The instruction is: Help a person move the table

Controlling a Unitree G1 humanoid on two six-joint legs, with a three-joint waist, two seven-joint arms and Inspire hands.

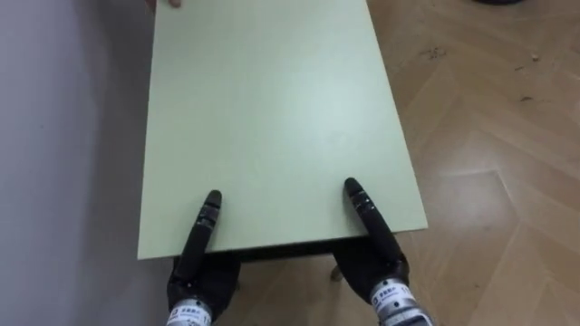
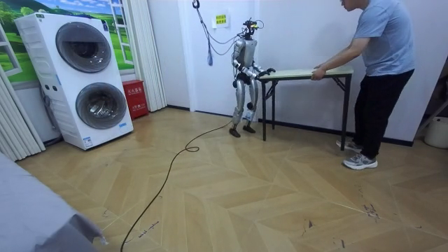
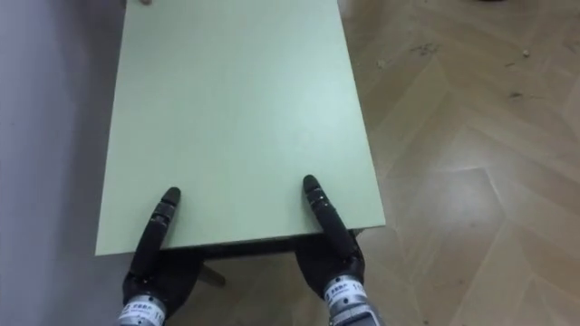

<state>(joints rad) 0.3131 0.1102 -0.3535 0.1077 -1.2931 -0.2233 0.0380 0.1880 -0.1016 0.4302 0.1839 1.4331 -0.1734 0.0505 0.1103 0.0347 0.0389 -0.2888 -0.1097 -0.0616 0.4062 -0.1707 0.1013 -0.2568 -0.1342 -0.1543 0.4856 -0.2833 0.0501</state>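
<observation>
The left hand (image 1: 201,272) and right hand (image 1: 370,264) are resting thumbs atop the green table (image 1: 272,109) at its near edge, grasp undeterminable. A person (image 2: 381,49) is holding its far end, with the wall (image 1: 54,136) alongside.

Robot at one end of table (image 2: 301,73), person (image 2: 381,42) gripping the other, by wall (image 2: 301,35)

No txt legible; wall sign (image 2: 221,20) print too small.

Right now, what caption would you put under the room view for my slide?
A robot and a person stand at opposite ends of a green table by the wall.
</observation>
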